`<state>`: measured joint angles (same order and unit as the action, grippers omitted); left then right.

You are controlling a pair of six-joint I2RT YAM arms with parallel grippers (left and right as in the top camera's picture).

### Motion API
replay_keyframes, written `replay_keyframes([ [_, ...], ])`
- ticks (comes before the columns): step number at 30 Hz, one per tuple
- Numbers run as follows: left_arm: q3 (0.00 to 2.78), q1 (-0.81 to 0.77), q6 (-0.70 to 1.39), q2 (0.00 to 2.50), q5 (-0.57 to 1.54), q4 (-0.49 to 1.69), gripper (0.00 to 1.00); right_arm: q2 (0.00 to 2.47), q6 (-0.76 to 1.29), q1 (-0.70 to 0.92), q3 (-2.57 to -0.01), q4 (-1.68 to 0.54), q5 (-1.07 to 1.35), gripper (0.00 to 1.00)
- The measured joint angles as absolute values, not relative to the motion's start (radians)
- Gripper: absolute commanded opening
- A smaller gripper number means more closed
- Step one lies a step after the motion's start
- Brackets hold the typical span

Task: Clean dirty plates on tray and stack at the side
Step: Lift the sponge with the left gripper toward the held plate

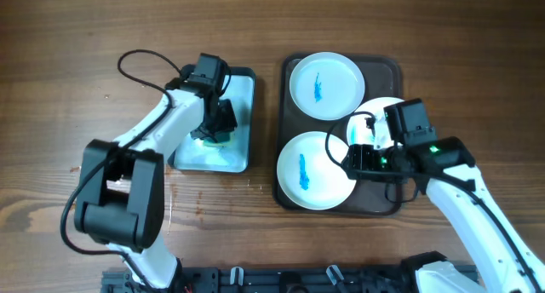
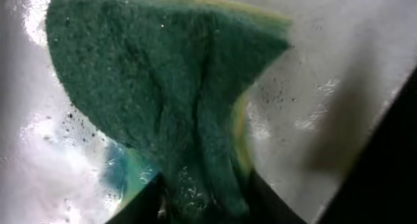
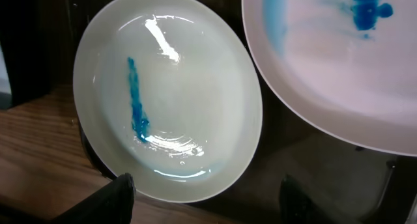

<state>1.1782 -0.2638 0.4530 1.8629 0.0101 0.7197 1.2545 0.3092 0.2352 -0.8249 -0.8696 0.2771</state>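
Coarse green sponge point(image 2: 163, 87) clamped in left gripper point(image 2: 205, 201); right gripper point(image 3: 207, 199) agape over glossy round plate point(image 3: 169, 94).

The overhead view is evenly lit and sharp, with soft shadows on the desk point(image 1: 68, 37). The left wrist view is close and blurred; white glare washes its upper left beside the sponge point(image 2: 163, 87). A bright glare streak crosses the right wrist view's plate point(image 3: 195, 120).
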Motion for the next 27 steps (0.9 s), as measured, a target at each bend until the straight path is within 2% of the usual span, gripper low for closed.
replay_keyframes([
  [4,1.183,-0.261,0.454,1.868,-0.006,0.738,0.04,1.324,0.286,0.235,-0.821,-0.848,0.267,0.60],
  [10,1.245,-0.261,0.454,1.857,-0.001,0.888,0.04,1.471,0.260,0.235,-0.819,-0.843,0.270,0.46],
  [17,1.284,-0.261,0.454,1.712,0.002,0.937,0.04,1.567,0.272,0.235,-0.818,-0.813,0.288,0.45],
  [22,1.286,-0.261,0.454,1.705,0.006,0.963,0.04,1.567,0.295,0.235,-0.789,-0.748,0.268,0.43],
  [23,1.286,-0.261,0.454,1.705,0.006,0.966,0.04,1.567,0.299,0.235,-0.769,-0.712,0.267,0.37],
  [26,1.287,-0.261,0.453,1.703,0.009,0.991,0.04,1.552,0.329,0.233,-0.721,-0.609,0.277,0.10],
  [27,1.292,-0.263,0.453,1.700,0.010,1.008,0.04,1.551,0.336,0.233,-0.710,-0.579,0.280,0.04],
])
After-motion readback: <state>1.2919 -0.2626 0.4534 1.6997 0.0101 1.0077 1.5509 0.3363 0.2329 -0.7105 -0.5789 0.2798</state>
